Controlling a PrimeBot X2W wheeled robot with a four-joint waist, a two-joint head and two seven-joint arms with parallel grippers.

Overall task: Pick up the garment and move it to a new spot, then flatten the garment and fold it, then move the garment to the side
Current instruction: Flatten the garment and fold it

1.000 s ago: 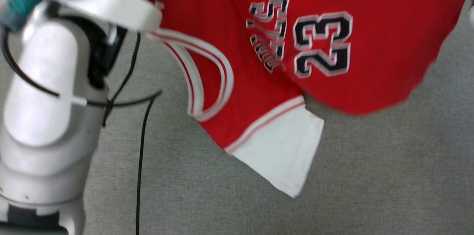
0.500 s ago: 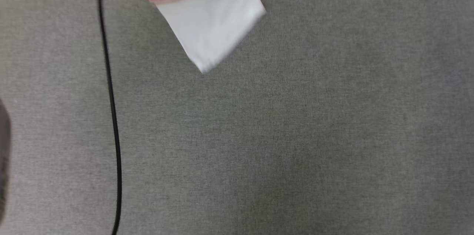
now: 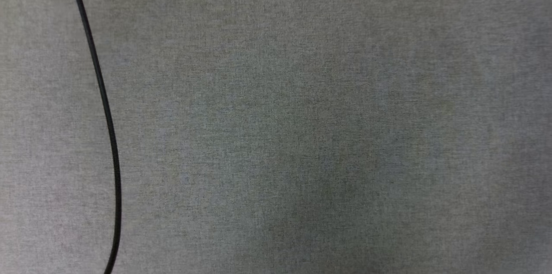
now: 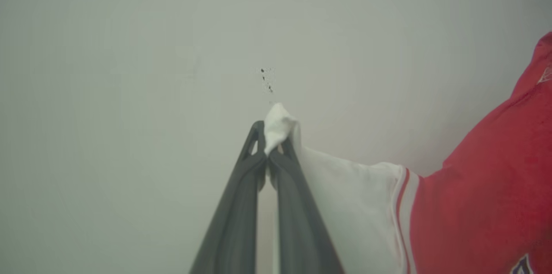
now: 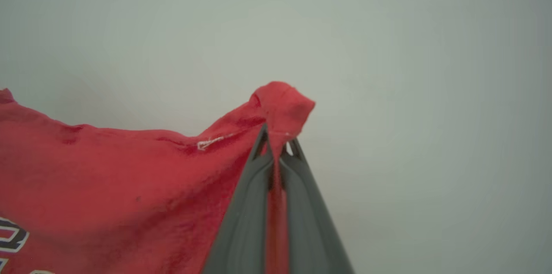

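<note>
The left gripper point(image 4: 271, 136) is seen clamped on the tip of the white sleeve point(image 4: 345, 196), a small tuft of white cloth poking out past the closed fingertips. The right gripper point(image 5: 278, 136) is likewise pinched shut on a red hem corner point(image 5: 282, 99), which is bunched over the tips. The garment point(image 4: 474, 205) is thus held off the surface at two points and is carried between the arms. From the left gripper the cloth runs off to the right of the left wrist view; from the right gripper it runs off to the left of the right wrist view. The long axis is therefore taken to lie from gripper to gripper, sleeve end at the left arm, hem end at the right arm. Neither arm is nearer, as each holds an end. The small white hem logo point(image 5: 211, 142) is noted just beside the right grip, and part of the numerals point(image 5: 10, 235) at the lower edge, so the printed face is turned toward that camera. Sag between the grips is judged moderate, though the lower hanging edge is out of frame. In the head view a grey surface point(image 3: 302, 136) is recorded, crossed by a black cable point(image 3: 108, 127) at its left. Laying down is judged to depend on keeping this axis taut and level, and clear of the cable.
</note>
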